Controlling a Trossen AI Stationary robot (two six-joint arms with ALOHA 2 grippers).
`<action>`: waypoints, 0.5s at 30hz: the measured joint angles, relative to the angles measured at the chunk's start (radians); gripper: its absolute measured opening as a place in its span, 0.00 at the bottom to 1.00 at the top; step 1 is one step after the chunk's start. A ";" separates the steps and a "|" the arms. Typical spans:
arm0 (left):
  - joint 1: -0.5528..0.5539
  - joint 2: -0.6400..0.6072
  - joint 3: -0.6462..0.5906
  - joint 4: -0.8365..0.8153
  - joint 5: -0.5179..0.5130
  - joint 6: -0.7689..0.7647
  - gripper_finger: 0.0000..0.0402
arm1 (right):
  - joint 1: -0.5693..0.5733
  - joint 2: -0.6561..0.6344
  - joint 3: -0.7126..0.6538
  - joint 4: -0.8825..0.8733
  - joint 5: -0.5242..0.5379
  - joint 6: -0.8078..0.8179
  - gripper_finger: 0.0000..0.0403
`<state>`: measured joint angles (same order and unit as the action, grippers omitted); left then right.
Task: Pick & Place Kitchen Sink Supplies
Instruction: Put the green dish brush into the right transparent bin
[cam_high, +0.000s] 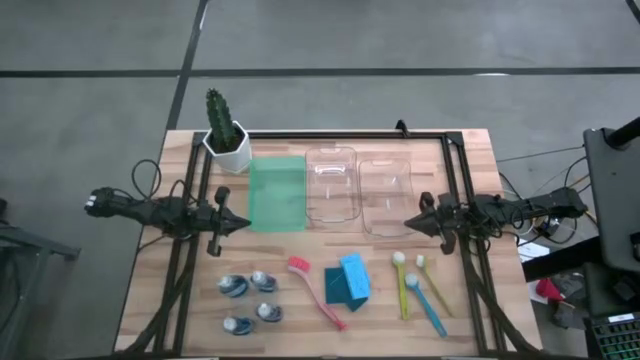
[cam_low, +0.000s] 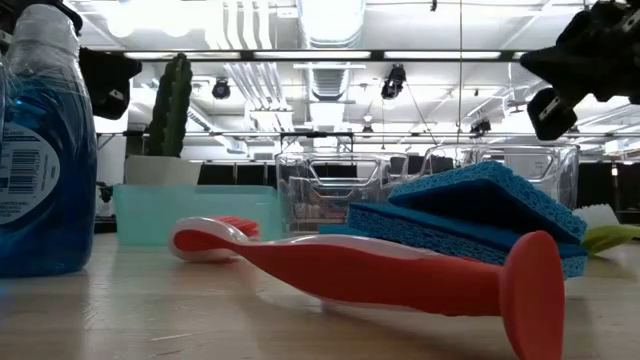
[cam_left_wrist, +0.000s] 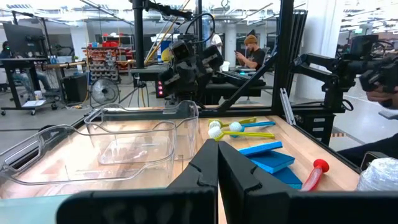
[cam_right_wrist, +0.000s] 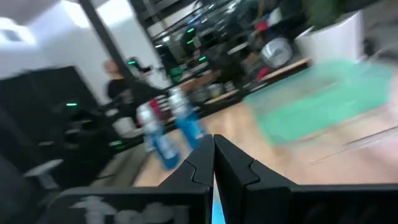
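Note:
Near the table's front edge lie several small blue-white bottles (cam_high: 250, 300), a pink long-handled brush (cam_high: 316, 293), two stacked blue sponges (cam_high: 349, 280), and yellow-green and blue white-headed brushes (cam_high: 415, 288). My left gripper (cam_high: 245, 224) hovers shut at the table's left, beside the green tray (cam_high: 276, 194), its fingertips together (cam_left_wrist: 217, 163). At the table's right, next to a clear tray (cam_high: 386, 195), my right gripper (cam_high: 408, 222) is also shut (cam_right_wrist: 213, 163). Both point level toward the table's middle and hold nothing. In the low view the pink brush (cam_low: 380, 268) lies in front of the sponges (cam_low: 480, 215).
A potted cactus (cam_high: 226, 133) stands at the far left corner. A second clear tray (cam_high: 332, 186) sits between the green tray and the other clear one. A black frame (cam_high: 350, 133) runs along the far edge and both sides. People show in the room beyond.

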<state>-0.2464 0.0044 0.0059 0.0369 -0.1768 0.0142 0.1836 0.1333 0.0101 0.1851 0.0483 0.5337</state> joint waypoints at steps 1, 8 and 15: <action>0.000 0.000 0.000 0.000 0.000 0.000 0.01 | -0.001 0.004 0.000 0.007 -0.027 0.018 0.02; 0.000 0.000 0.000 0.000 0.000 0.000 0.01 | 0.027 0.049 -0.001 0.093 -0.129 0.206 0.02; 0.000 0.000 0.000 0.000 0.000 0.000 0.01 | 0.175 0.177 0.004 0.285 -0.064 0.314 0.10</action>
<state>-0.2462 0.0044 0.0059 0.0372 -0.1768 0.0143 0.3583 0.3101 0.0146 0.4699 -0.0156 0.8477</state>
